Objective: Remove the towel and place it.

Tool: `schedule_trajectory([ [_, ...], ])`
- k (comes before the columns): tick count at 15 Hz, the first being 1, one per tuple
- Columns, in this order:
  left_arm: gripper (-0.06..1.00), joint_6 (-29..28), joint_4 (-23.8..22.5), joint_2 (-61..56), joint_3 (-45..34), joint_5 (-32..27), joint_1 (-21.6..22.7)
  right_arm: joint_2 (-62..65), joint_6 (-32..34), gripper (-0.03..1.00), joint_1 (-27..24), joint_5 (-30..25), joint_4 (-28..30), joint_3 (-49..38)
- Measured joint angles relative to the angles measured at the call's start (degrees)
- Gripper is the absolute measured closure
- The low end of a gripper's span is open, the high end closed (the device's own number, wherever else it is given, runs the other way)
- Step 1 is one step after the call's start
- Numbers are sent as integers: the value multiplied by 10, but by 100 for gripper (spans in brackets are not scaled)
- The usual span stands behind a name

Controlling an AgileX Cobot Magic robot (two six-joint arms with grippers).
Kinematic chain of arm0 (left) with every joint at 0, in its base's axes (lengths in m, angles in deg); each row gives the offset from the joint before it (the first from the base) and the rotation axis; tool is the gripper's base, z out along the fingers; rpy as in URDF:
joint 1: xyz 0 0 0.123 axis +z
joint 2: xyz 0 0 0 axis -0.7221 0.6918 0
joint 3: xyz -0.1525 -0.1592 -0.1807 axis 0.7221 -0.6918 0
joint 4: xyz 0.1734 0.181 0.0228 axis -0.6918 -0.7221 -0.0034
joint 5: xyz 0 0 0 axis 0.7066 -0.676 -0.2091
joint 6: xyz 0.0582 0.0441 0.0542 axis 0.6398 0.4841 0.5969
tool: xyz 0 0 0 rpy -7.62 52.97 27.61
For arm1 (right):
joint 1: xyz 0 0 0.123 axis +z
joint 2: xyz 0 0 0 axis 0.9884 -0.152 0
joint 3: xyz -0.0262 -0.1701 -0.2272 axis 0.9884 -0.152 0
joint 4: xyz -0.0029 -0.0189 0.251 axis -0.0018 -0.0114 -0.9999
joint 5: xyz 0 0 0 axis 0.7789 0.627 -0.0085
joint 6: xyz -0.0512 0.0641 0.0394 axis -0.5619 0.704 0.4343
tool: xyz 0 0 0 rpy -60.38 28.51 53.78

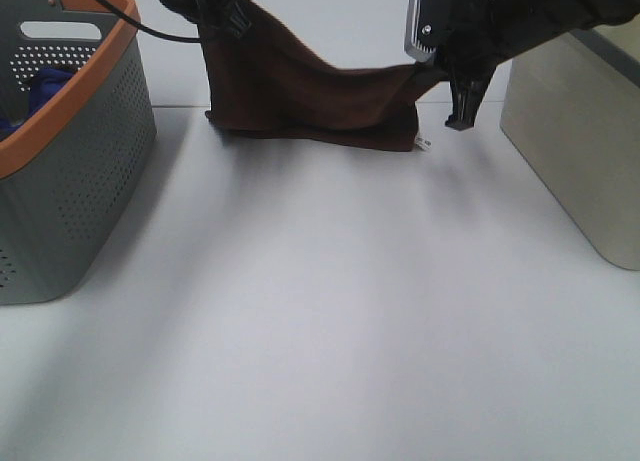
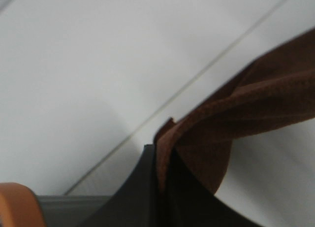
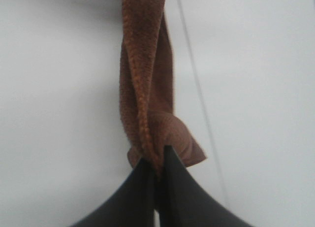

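White tabletop [image 1: 330, 321] lay open across the near field. At the left edge stood a grey perforated basket [image 1: 90, 171] with an orange rim, blue cloth [image 1: 45, 86] inside; at the right edge, a pale metal box [image 1: 580, 151]. Farther back, the reddish-brown towel [image 1: 310, 91] hung stretched between both arms, its lower hem at or just above the surface. The left gripper [image 2: 161, 175] and the right gripper [image 3: 156, 165] were each clamped on an upper corner.

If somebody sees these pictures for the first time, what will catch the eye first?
The dark reddish-brown towel hangs stretched over the back of the white table, one corner pinched in the left tool and another in the right tool. Next comes the grey basket with an orange rim at the left edge, a blue cloth inside it.
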State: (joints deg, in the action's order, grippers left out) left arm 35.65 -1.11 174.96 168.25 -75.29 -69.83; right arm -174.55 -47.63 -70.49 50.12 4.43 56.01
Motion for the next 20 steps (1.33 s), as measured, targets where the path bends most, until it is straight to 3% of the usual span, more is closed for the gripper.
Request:
schedule_trajectory([
  [3,94,82,88,1,-22,-93,-1,0,87,97,0,-75,48,-26],
  [7,94,170,175,1,-59,-223,-1,5,325,97,0,-275,194,-29],
  [9,94,198,194,2,-92,-257,-1,5,410,97,0,-352,226,-29],
  [15,94,263,222,2,-165,-284,-1,5,492,97,1,-451,184,-29],
  [17,87,264,230,2,-165,-284,-1,5,493,97,1,-457,178,-29],
  [20,68,270,246,2,-165,-295,-1,5,506,97,1,-475,175,-29],
])
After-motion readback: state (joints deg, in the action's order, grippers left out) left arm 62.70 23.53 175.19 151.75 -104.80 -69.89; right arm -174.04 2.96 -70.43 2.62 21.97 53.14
